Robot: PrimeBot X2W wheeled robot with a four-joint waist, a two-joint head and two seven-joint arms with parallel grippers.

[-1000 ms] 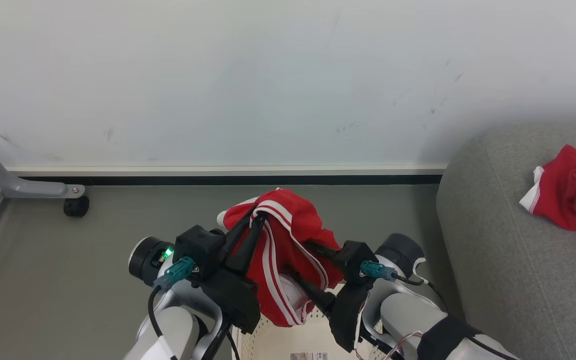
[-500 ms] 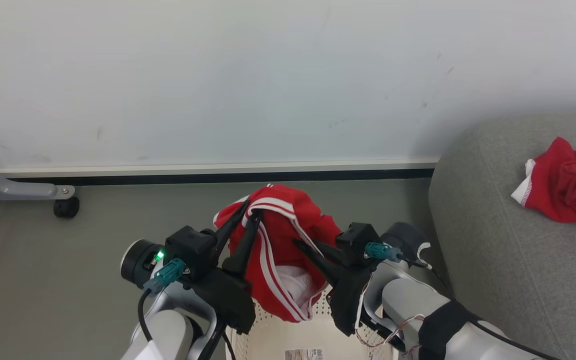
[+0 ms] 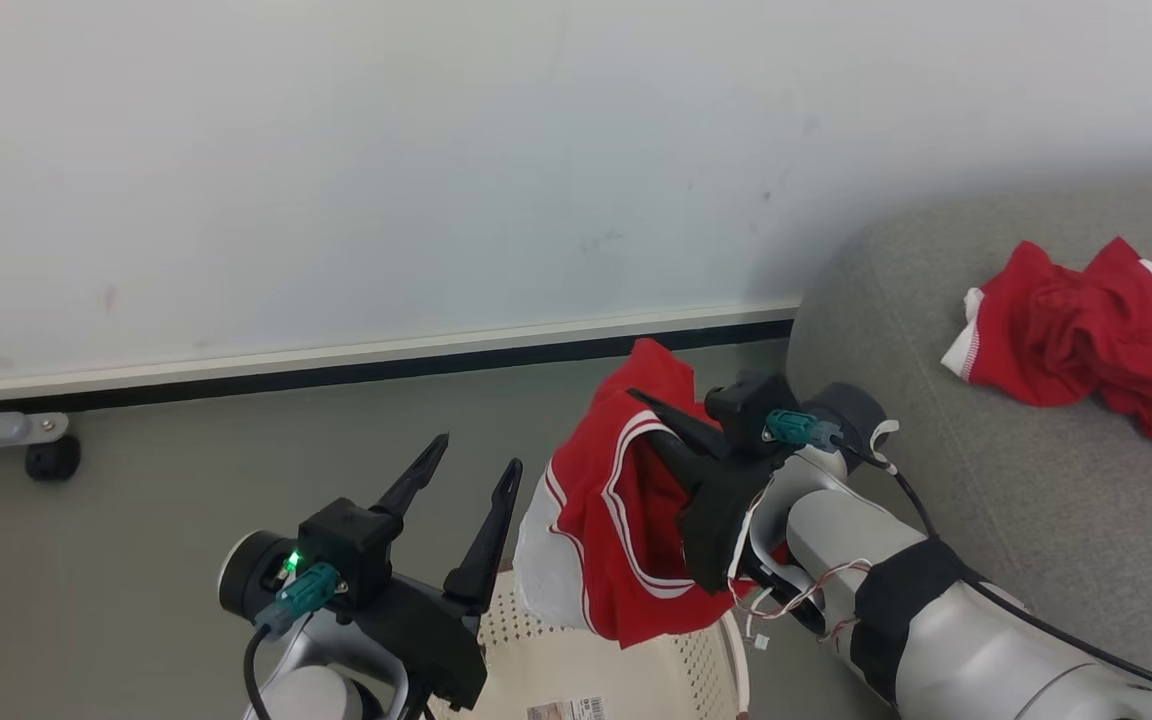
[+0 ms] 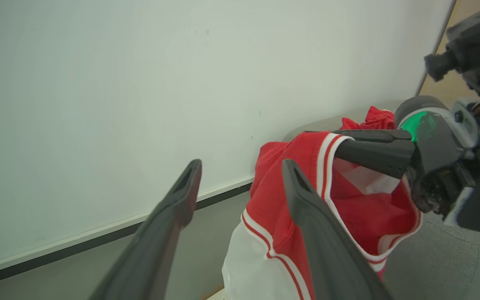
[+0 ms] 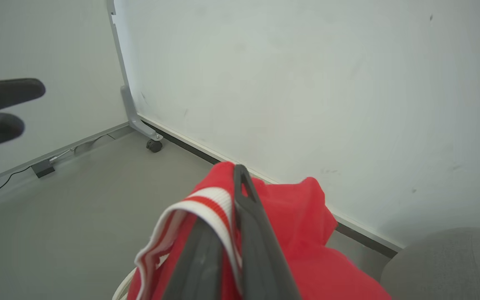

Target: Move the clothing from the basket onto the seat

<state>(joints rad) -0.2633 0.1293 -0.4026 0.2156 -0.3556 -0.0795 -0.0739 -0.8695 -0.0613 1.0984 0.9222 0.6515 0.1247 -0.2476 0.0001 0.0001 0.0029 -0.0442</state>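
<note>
Left claw (image 3: 473,452): fingers spread wide, nothing between them. A second ago it pinched the striped band; it has since let go.

Right claw (image 3: 648,418): open a second ago, now clamped tight on the white-and-red striped band of the red, thin, shiny sports garment (image 3: 626,540). The hand-over is done, and I carry it on one side alone.

The garment hangs straight down from my right claw, just right of my left claw and apart from it. Its lower hem dangles over the cream-white perforated plastic basket (image 3: 576,650), below and between both claws. Whether the hem touches the rim, I cannot tell.

The big grey woven-fabric sofa (image 3: 1016,520) lies close on my right claw's right. A second crumpled red garment (image 3: 1076,335) already lies on it, further right.

Judgement: next, swing right and drop it on the seat. A single pinch on slick cloth may slip, and the trailing hem may snag the rim.
</note>
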